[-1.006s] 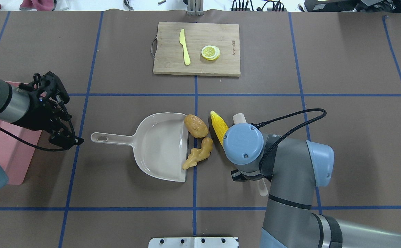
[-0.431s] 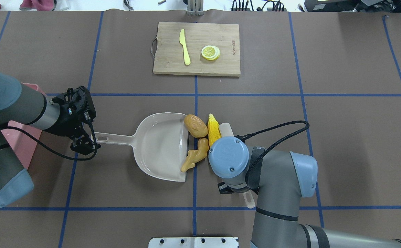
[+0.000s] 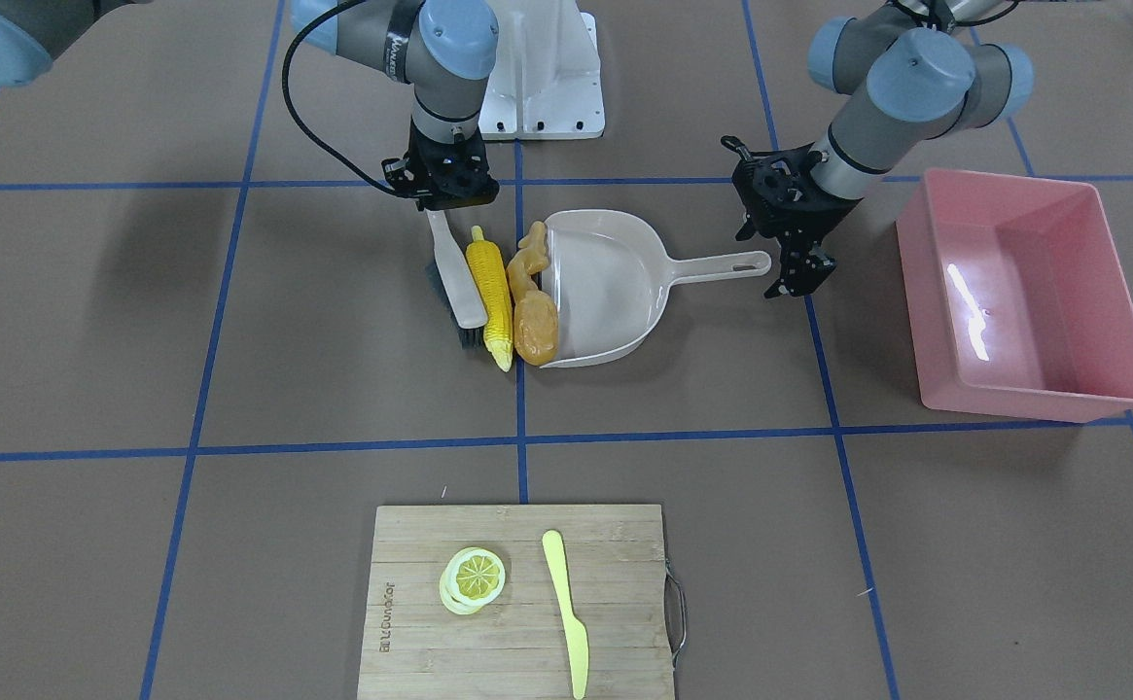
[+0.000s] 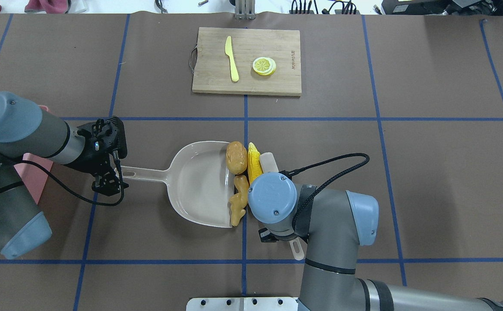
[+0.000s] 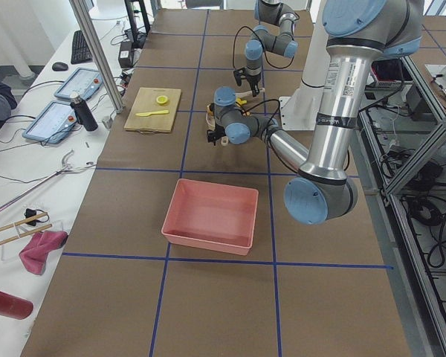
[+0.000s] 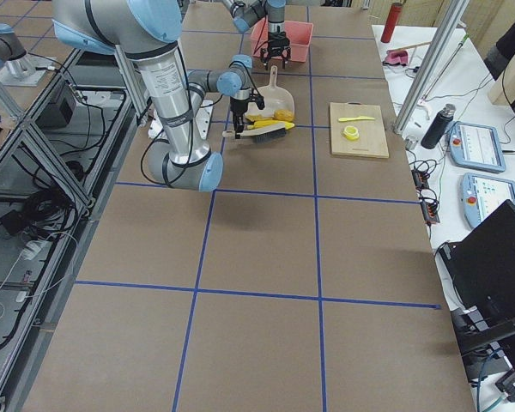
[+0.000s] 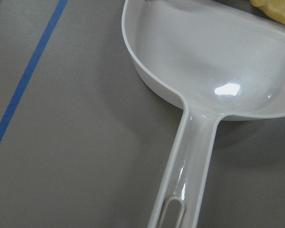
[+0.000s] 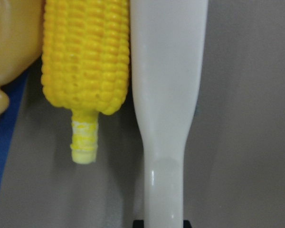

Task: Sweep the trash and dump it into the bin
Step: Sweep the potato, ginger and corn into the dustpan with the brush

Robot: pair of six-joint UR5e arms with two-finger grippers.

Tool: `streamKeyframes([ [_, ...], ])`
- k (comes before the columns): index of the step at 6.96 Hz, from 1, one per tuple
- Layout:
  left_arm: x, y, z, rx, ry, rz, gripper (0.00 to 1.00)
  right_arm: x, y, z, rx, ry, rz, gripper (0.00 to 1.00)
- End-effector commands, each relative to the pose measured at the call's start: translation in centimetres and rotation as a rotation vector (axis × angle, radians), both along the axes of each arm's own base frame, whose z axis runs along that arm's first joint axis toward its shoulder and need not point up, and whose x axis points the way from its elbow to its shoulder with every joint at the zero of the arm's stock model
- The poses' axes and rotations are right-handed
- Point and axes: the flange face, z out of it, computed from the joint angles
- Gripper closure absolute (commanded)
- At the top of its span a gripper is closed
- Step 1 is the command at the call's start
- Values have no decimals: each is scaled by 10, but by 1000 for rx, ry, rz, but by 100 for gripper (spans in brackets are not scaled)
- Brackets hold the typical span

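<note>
Since the right tool (image 3: 447, 199) sits nearest the base, clamped on the brush (image 3: 462, 292) handle, the sweep is its job: the trash lies directly to the robot's left of the brush head, sandwiched between it and the mouth of the dustpan (image 3: 615, 282). The corn cob (image 3: 490, 292) touches the brush along its side, long axis parallel to brush and pan lip, running away from the robot. A push toward the robot's left should roll it in broadside, I'd guess. Next over, the potato (image 3: 535, 331) and ginger root (image 3: 525, 264) sit at the lip, potato partly over it; the pan floor beyond them is bare. At the end of the pan handle (image 3: 712, 264) hovers the left tool (image 3: 799, 277), jaws apart, gripping nothing. Pan looks unbraced on the desk (image 3: 235, 340), so it may slide. Further left is the pink bin (image 3: 1033, 399), only glare inside. Far side: cutting board (image 3: 624, 564) with lemon slices (image 3: 474, 578) and knife (image 3: 568, 612), not trash.
</note>
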Motion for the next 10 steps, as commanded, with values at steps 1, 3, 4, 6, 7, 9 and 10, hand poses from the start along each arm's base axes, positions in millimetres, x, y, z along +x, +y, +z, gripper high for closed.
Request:
streamKeyframes([
  [1, 8, -2, -13, 16, 13, 19, 17, -18, -4, -23, -7, -36, 17, 100],
  [3, 8, -10, -18, 121, -11, 81, 20, -47, -9, -53, -40, -88, 24, 100],
  [4, 9, -10, -18, 134, -11, 85, 13, -65, -11, -61, -61, -119, 39, 100],
  [6, 13, -12, -7, 108, -24, 81, 3, -71, -9, -77, -88, -168, 25, 100],
  [7, 13, -12, -4, 101, -23, 86, 2, -70, -8, -78, -105, -184, 40, 100],
  [9, -2, -1, -23, 2, 65, 128, 2, -68, -6, -77, -112, -193, 34, 100],
  [10, -3, -2, -20, -8, 62, 132, 2, -68, -6, -79, -118, -203, 31, 100],
])
